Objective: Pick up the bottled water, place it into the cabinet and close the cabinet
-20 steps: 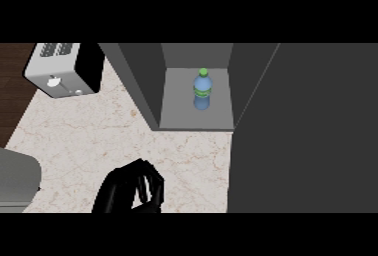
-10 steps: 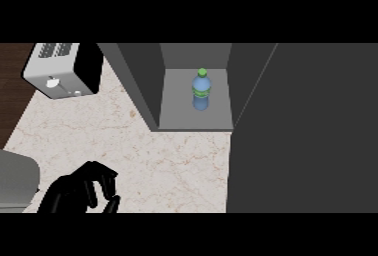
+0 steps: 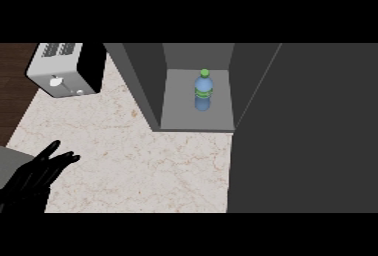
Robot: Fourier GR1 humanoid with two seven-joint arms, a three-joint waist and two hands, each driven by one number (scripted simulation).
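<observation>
Standing upright on the cabinet shelf: bottle, well beyond the fingers. Sitting on the counter: toaster, ahead of the fingers.

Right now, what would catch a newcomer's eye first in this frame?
The bottled water stands upright inside the open cabinet at top centre. A white and black toaster sits on the counter at upper left. One black hand, fingers straight, shows at the lower left edge.
</observation>
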